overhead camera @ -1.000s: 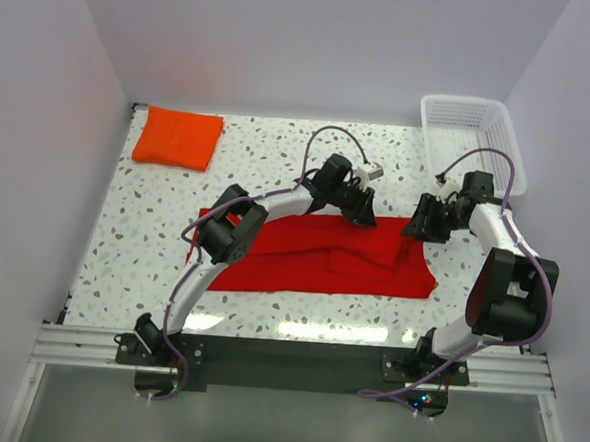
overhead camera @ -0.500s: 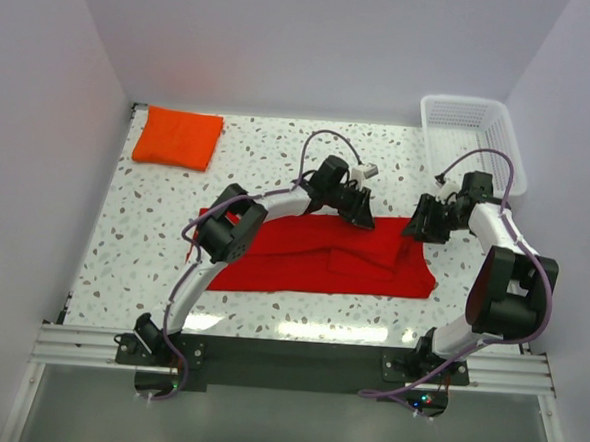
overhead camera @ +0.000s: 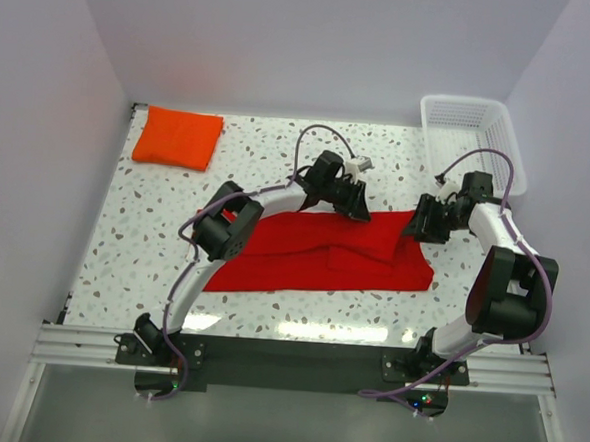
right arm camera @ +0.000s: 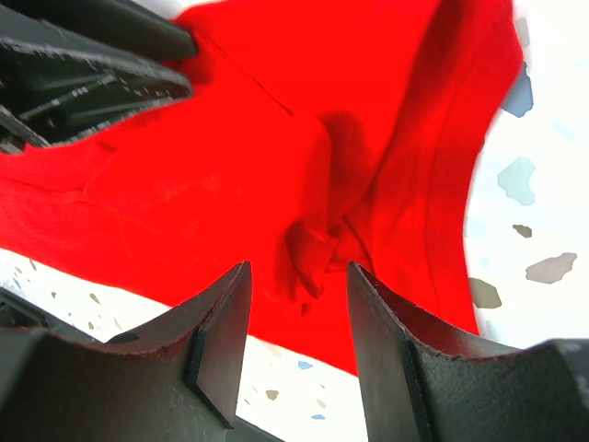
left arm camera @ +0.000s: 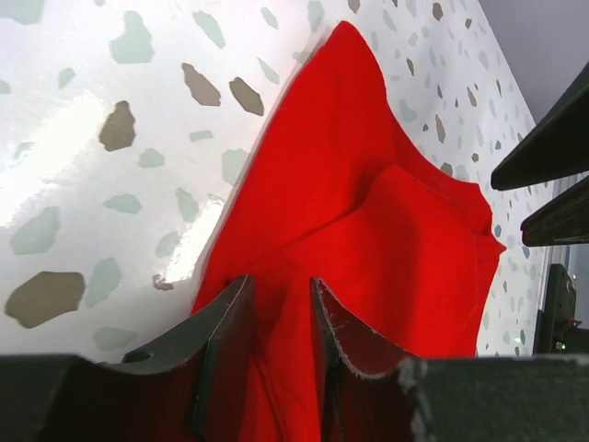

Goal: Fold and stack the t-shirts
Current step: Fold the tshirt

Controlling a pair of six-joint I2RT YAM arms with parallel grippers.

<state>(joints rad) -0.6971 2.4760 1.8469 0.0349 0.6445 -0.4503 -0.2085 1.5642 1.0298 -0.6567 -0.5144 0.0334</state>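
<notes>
A red t-shirt (overhead camera: 323, 255) lies partly folded, spread wide across the middle of the table. My left gripper (overhead camera: 354, 207) is at its far edge, and in the left wrist view the gripper (left arm camera: 281, 290) is partly open, with the red cloth (left arm camera: 377, 203) between its fingers. My right gripper (overhead camera: 421, 227) is at the shirt's far right corner. In the right wrist view it (right arm camera: 299, 272) stands open, with a bunched ridge of the red cloth (right arm camera: 230, 157) between the fingertips. A folded orange t-shirt (overhead camera: 178, 137) lies at the far left.
A white plastic basket (overhead camera: 471, 127) stands at the far right corner. White walls close in the table on three sides. The left gripper's black fingers (right arm camera: 92, 74) show at the top left of the right wrist view.
My left gripper has moved slightly to the left, taking the shirt's far edge with it. The shirt's right edge has shifted slightly left. The right arm has stayed put.
</notes>
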